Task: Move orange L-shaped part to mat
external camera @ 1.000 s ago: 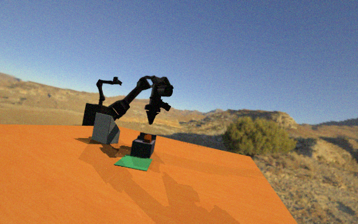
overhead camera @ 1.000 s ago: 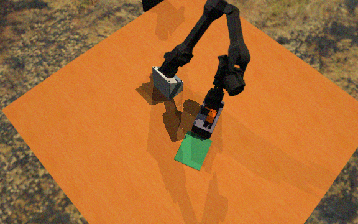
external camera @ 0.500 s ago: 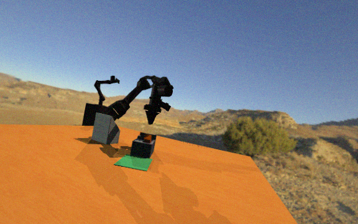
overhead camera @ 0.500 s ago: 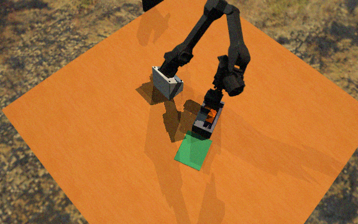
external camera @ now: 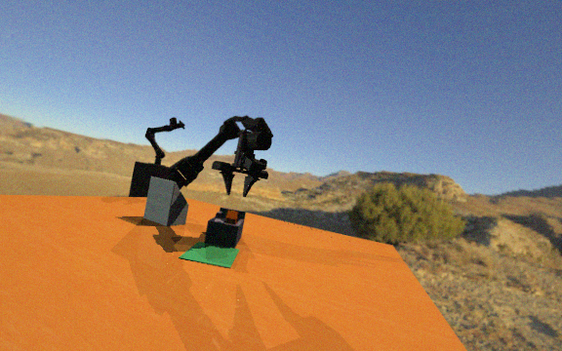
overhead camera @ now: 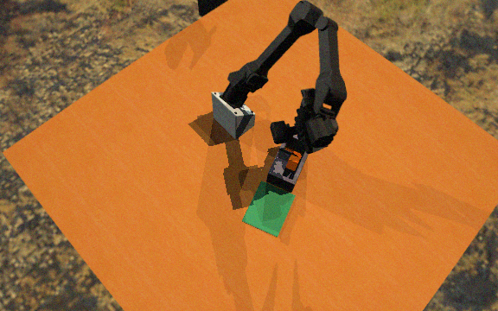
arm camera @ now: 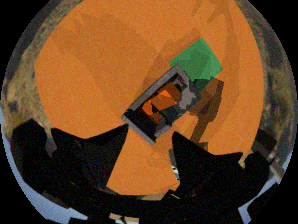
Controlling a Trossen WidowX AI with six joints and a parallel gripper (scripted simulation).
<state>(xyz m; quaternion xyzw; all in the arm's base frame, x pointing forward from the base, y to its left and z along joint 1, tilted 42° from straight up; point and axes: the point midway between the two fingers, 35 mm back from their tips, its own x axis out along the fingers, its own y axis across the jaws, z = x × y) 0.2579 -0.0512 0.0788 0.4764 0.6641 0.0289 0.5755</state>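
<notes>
- While the tool (external camera: pixel 238 186) hung well above the grey tray (external camera: pixel 224 232), we found its fingers spread apart and gripping nothing.
- We saw the orange part (arm camera: pixel 161 102) in the tray's pocket, one end seemingly tipped up.
- We judged the pinch step was in hand: descend, straddle the raised end, close.
- We noted the green mat (overhead camera: pixel 270 208) touching the tray at its 7 o'clock side on the tabletop (overhead camera: pixel 124 173).

place: an outdoor test spot in dry, open country
ground: bare brown dirt and patchy scrub (overhead camera: pixel 37 52) all round the worktop
horizon: low sandy hills (external camera: pixel 27 146) under a cloudless blue sky (external camera: pixel 359 73)
plants: one green bush (external camera: pixel 405 212) beside the worktop
worktop: a large orange wood-grain slab (overhead camera: pixel 124 173) standing on the dirt, sunlit, with hard shadows
</notes>
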